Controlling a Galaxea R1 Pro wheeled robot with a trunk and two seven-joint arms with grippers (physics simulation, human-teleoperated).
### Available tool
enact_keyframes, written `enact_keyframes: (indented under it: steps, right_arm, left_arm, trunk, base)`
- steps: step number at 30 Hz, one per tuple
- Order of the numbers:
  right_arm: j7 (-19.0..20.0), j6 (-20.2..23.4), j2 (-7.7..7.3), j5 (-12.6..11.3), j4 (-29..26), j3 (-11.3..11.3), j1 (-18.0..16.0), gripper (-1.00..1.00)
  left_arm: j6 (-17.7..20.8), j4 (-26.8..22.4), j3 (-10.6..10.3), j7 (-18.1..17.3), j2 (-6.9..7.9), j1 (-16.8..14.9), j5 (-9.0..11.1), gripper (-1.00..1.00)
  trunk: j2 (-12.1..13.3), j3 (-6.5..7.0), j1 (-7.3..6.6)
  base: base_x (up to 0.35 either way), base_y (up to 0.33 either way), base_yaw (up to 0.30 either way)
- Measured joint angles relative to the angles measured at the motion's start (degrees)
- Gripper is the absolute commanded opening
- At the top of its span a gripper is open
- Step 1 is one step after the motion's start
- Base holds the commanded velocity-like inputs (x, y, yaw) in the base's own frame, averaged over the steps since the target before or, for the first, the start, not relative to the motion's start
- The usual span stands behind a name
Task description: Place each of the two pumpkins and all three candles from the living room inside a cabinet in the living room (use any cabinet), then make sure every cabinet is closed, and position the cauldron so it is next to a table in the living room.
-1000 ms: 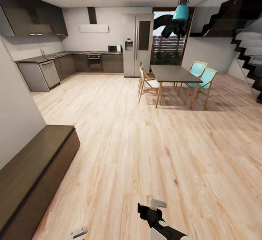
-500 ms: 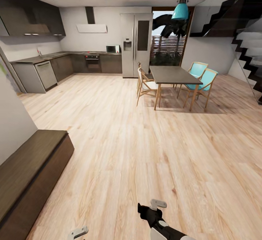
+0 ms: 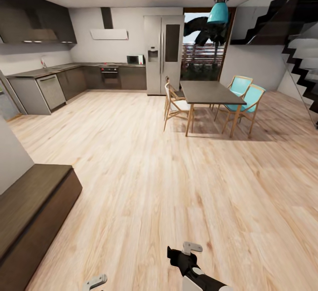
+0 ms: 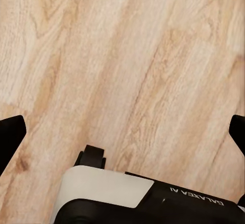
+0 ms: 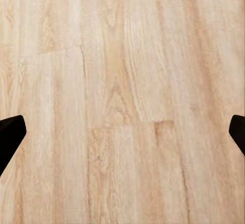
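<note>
Our view turned right, so the long dark wood cabinet (image 3: 31,211) sits further left. Both end effectors, left (image 4: 122,132) & right (image 5: 122,132), hang wide apart, empty, over smooth pale wood floor (image 3: 176,185).

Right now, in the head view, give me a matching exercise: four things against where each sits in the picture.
Things:
1. cabinet
2. dining table
3. fridge
4. right tool

Places:
A. bottom edge, over the floor
B. lower left, by the wall
C. far wall, centre
D. right of centre, between chairs

Pairs: 1-B, 2-D, 3-C, 4-A
</note>
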Motion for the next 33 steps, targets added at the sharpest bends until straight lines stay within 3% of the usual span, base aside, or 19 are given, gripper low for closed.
enact_keyframes:
  steps: [10, 27, 33]
  right_arm:
    - [0.1, 2.5, 0.04, 0.3, -0.2, 0.0, 0.0, 1.0]
    - [0.0, 2.2, 0.03, 0.2, -0.1, 0.0, 0.0, 1.0]
    - [-0.1, 2.9, -0.1, 0.2, 0.1, 0.0, 0.0, 1.0]
  left_arm:
    - [0.0, 0.0, -0.1, 0.0, 0.0, 0.0, 0.0, 1.0]
    - [-0.1, 1.7, 0.4, -0.1, 0.0, 0.0, 0.6, 1.0]
    - [-3.8, 4.0, 0.8, -0.3, 0.0, -0.1, 0.5, 1.0]
  trunk:
    - [0.0, 0.0, 0.0]
    - [0.0, 0.0, 0.0]
    - [0.0, 0.0, 0.0]
  base:
    - [0.281, -0.117, 0.0]
    - [0.294, -0.106, 0.0]
    - [0.301, -0.095, 0.0]
